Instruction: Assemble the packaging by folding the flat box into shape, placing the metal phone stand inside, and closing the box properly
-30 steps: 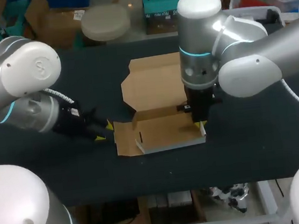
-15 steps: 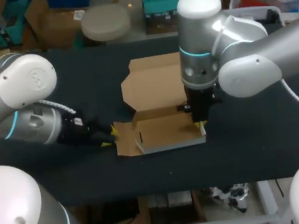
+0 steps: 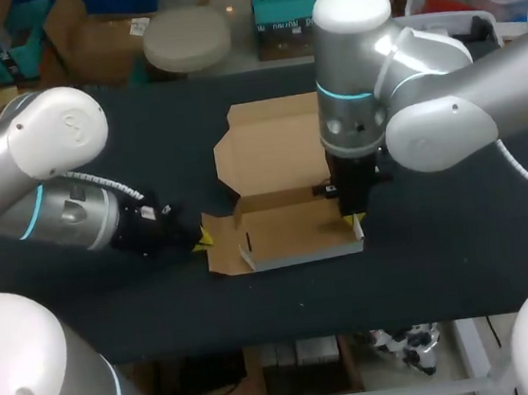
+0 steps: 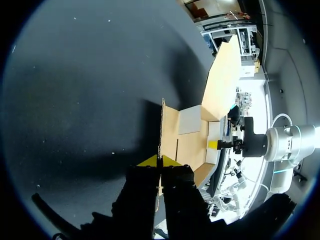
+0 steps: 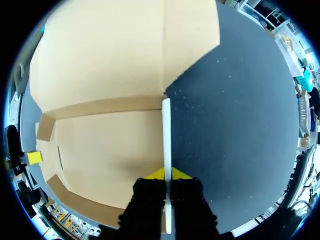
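The cardboard box (image 3: 275,168) lay partly folded on the dark table (image 3: 459,232), roughly midway between the two arms, and everything else is placed from it. Its broad lid panel (image 3: 272,139) lay flat at the box's far side, away from the robot, still opened out. The tray part (image 3: 292,231) sat at the box's near side, with a low pale front wall (image 3: 304,255) standing along the nearest edge. The left gripper (image 3: 202,236) was at the box's left end. Its fingers were drawn narrow and pinched the left flap (image 4: 162,127), whose thin edge ran straight between the yellow fingertips (image 4: 149,161) in the left wrist view, with one tip against each face of the card. From the head view I could not tell how steeply that flap stood. The right gripper (image 3: 352,218) came down from above at the box's right end, at its near corner. Its fingers were likewise narrow and clamped on the right wall (image 5: 166,130), a thin pale strip standing upright between the tray's brown floor on one side and the bare table on the other. In the right wrist view that wall ran out ahead of the gripper from between its fingertips (image 5: 181,175), as far as the fold where the tray met the lid panel. The tray's floor showed as plain brown card. The two grippers were well apart, with the whole width of the tray between them.
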Tool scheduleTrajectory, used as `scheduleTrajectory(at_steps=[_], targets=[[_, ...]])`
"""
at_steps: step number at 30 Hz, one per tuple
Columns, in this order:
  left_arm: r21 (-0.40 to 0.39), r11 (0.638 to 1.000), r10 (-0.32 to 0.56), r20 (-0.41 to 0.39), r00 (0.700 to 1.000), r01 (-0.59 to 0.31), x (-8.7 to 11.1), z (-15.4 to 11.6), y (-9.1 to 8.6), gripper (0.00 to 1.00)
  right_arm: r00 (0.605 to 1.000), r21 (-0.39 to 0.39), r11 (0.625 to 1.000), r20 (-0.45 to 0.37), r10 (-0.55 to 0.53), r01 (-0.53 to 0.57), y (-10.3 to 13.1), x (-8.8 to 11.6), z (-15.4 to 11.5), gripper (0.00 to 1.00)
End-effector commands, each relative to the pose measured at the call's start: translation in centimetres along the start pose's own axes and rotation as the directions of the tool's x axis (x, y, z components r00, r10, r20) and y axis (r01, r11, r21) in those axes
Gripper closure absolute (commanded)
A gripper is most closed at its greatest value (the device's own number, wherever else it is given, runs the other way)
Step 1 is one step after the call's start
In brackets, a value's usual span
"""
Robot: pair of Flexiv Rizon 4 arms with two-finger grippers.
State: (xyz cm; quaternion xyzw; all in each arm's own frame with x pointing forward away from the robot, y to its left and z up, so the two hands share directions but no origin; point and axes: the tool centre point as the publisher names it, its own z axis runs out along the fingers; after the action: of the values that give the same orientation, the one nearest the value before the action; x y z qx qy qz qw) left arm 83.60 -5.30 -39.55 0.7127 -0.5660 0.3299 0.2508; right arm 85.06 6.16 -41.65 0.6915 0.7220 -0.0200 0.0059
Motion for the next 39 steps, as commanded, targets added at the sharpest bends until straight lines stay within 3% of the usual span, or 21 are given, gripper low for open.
scheduleTrajectory(at_steps=[1,11,18,24,31,33,39], targets=[[-0.018,1.000,0.006,0.022,1.000,-0.005,0.7,0.3,-0.4,1.00,1.000,0.004,1.000,0.004,0.000,-0.001,0.1,0.1,-0.1,1.00],[0.020,0.999,0.045,0.172,0.984,-0.050,4.0,0.9,-0.1,1.00,1.000,0.004,1.000,0.004,0.000,-0.001,0.1,0.1,-0.1,1.00],[0.095,0.994,0.031,0.305,0.952,-0.062,5.6,1.8,0.5,1.00,1.000,0.004,1.000,0.004,0.000,-0.001,0.1,0.1,-0.1,1.00],[0.125,0.989,0.028,0.370,0.929,-0.080,6.6,2.4,0.6,1.00,1.000,0.004,1.000,0.004,0.000,-0.001,0.1,0.1,-0.1,1.00],[0.113,0.990,0.037,0.400,0.916,-0.089,7.2,2.7,0.6,1.00,1.000,0.004,1.000,0.004,0.000,-0.001,0.1,0.1,-0.1,1.00],[0.110,0.990,0.037,0.405,0.914,-0.089,7.4,2.8,0.7,0.92,1.000,0.004,1.000,0.004,0.000,-0.001,0.1,0.1,-0.1,1.00],[0.103,0.990,0.043,0.409,0.912,-0.093,7.6,2.9,0.8,0.88,1.000,0.004,1.000,0.004,0.000,-0.001,0.1,0.1,-0.1,1.00]])
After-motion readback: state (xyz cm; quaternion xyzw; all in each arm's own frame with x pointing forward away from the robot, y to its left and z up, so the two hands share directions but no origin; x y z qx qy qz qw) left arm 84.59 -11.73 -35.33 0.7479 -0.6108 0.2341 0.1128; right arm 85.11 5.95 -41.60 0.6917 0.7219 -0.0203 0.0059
